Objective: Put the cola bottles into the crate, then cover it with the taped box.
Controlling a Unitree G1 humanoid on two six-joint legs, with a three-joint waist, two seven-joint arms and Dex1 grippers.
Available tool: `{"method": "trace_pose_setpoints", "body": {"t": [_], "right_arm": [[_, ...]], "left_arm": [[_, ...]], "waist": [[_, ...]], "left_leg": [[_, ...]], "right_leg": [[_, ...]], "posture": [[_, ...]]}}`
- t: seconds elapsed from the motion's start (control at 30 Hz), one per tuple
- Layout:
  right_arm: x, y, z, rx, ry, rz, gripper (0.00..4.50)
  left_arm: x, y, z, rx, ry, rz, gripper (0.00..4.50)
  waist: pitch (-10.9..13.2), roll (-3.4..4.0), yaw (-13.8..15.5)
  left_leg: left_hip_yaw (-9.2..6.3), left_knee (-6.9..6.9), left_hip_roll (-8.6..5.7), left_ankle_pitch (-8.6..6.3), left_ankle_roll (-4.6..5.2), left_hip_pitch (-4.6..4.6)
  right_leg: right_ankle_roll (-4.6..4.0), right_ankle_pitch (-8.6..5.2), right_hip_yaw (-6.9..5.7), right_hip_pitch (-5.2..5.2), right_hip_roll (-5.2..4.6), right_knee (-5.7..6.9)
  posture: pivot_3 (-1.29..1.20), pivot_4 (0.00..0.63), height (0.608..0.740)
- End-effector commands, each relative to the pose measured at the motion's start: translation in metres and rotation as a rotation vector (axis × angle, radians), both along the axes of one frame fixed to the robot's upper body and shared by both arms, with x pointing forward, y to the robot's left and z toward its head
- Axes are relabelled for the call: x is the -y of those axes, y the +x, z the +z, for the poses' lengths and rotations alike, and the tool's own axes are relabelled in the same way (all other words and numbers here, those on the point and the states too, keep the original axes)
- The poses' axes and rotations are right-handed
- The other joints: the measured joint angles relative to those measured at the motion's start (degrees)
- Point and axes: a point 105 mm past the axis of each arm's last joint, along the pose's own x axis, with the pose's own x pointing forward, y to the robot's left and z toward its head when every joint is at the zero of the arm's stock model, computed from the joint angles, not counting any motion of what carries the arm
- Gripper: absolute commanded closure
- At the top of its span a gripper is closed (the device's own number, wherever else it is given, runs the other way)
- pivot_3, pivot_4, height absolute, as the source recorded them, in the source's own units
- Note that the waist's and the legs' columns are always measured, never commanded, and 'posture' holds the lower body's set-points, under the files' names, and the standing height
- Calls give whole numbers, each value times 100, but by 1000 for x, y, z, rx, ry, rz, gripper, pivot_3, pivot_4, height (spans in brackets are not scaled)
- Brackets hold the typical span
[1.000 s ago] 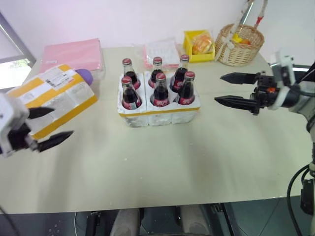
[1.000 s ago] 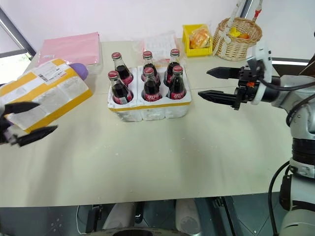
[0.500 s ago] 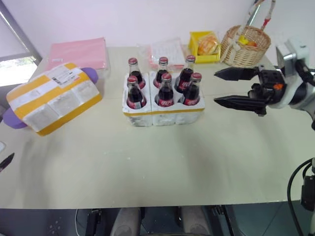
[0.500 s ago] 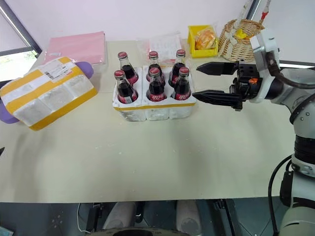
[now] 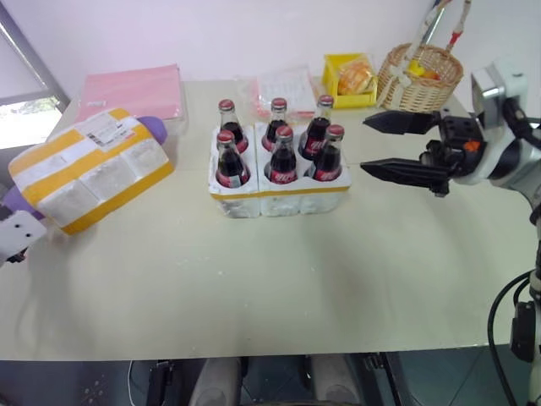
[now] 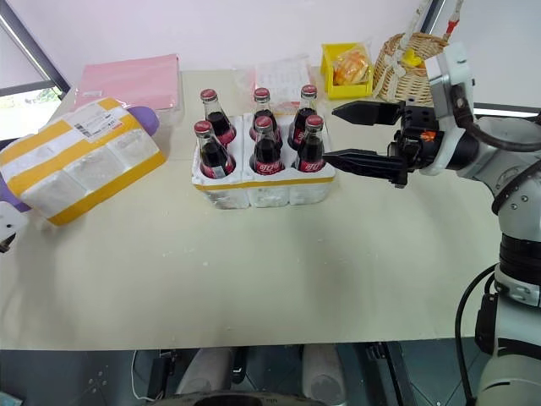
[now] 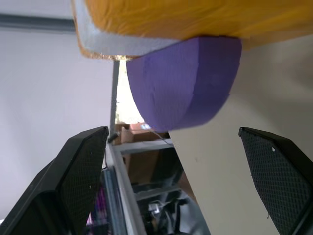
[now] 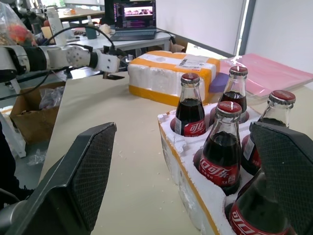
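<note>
Six cola bottles (image 5: pixel 280 150) with red caps stand in the wells of the white foam crate (image 5: pixel 279 200) at mid-table. The taped box (image 5: pixel 89 169), white foam with yellow bands and a label, lies tilted at the left on a purple block (image 5: pixel 153 128). My right gripper (image 5: pixel 363 144) hovers open just right of the crate, pointing at the bottles and holding nothing. My left gripper (image 7: pixel 173 129) is open and empty at the table's left edge, facing the box's near end and the purple block (image 7: pixel 183 83) beneath it. Its white housing (image 5: pixel 17 235) shows beside the box.
Along the back edge of the table (image 5: pixel 254 279) lie a pink folder (image 5: pixel 135 91), a clear bag of papers (image 5: pixel 283 85), a yellow bin (image 5: pixel 348 80) and a wicker basket (image 5: pixel 420 78). The table drops off just left of the box.
My left gripper swung out from in front of the taped box to the table's left edge. The right gripper edged slightly closer to the crate. The head view shifted a little.
</note>
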Motion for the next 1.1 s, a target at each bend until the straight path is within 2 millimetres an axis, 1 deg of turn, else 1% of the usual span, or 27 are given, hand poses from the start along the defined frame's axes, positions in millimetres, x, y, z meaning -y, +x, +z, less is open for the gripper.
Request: {"method": "trace_pose_setpoints", "body": {"t": [0.03,0.13,0.2,0.33,0.43,0.57,0.63,0.67,0.8,0.93,1.0,1.1], "right_arm": [[-1,-7,10,54,21,17,28],[0,-7,11,54,23,14,28],[1,-8,11,53,23,13,28],[2,-6,11,53,20,4,28],[4,-6,12,54,21,-2,0],[5,-7,13,55,19,-11,0],[6,-7,13,55,20,-15,0],[6,-7,13,56,21,-16,0],[7,-6,13,60,23,-24,0],[12,-5,13,65,20,-47,0],[17,-4,12,44,15,-64,0],[24,-5,12,27,19,-88,0]], "left_arm": [[-6,6,14,32,92,3,0],[-7,13,9,26,88,25,0],[-4,19,4,21,89,19,0],[-1,29,5,57,75,32,0],[0,30,-2,44,45,41,809],[-4,28,-5,60,-5,83,2823],[-6,28,-4,71,-25,103,3695],[-7,28,-2,82,-34,109,3938],[-6,32,5,101,-51,110,3938],[-3,40,29,138,-39,69,3938],[1,45,47,174,-34,32,3938],[10,53,80,234,-13,-38,3938]], "waist": [[-2,-4,5],[-3,-5,0],[-3,-6,3],[-5,-8,7],[-5,-9,2],[-6,-10,2],[-7,-11,3],[-6,-11,3],[-7,-11,2],[-8,-13,9],[-9,-16,12],[-8,-25,17]], "left_leg": [[0,0,0,0,0,0],[0,2,-2,0,0,-1],[1,4,-2,0,0,0],[1,6,-3,1,1,0],[1,7,-4,1,1,0],[1,7,-4,1,1,0],[1,8,-4,1,1,0],[1,8,-4,1,1,0],[1,8,-4,1,1,0],[1,9,-4,1,1,0],[1,10,-5,1,1,-1],[1,10,-5,1,1,-4]], "right_leg": [[1,1,0,0,0,1],[5,3,0,1,0,2],[6,3,0,1,0,6],[8,5,0,1,0,8],[9,5,0,1,0,8],[9,5,0,1,0,8],[9,5,0,1,0,8],[9,5,0,2,0,8],[9,5,0,2,0,10],[9,5,0,2,0,10],[9,5,0,2,0,10],[10,6,0,2,0,8]], "posture": [[0,150,738],[0,150,738],[0,150,738],[0,150,738],[0,150,738],[0,150,738],[0,150,738],[0,150,738],[0,150,738],[0,150,738],[0,150,738],[0,150,738]]}}
